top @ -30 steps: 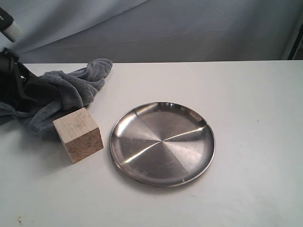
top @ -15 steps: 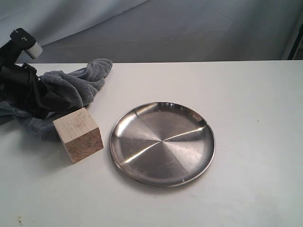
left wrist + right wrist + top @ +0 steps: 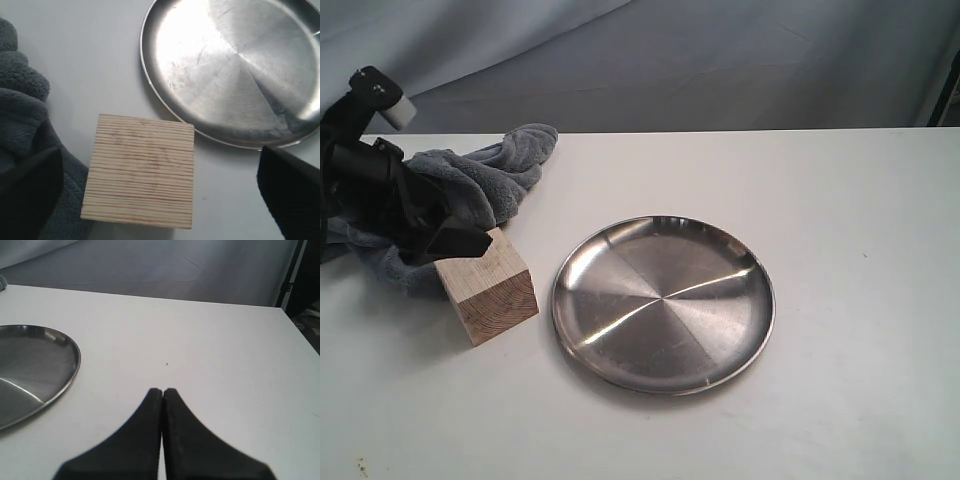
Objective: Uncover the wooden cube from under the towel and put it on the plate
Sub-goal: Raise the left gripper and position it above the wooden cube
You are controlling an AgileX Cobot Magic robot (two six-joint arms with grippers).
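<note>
Table [image 3: 860,200]: white, carrying everything below
Plate [image 3: 663,305]: round stainless steel, nothing on it, near the table's middle
Towel [image 3: 490,175]: dark grey-blue fleece, bunched at the table's left rear, partly behind the left arm
Left gripper [image 3: 460,240]: jaws spread wide, holding nothing – one finger [image 3: 30,195] over the towel, the other on the plate side; it seems to hover above the cube, though its height is hard to judge
Wooden cube [image 3: 490,285]: uncovered on the table – against the towel's edge, just beside the plate's rim
Right gripper [image 3: 163,395]: fingers pressed together on nothing, over bare table beside the plate
</note>
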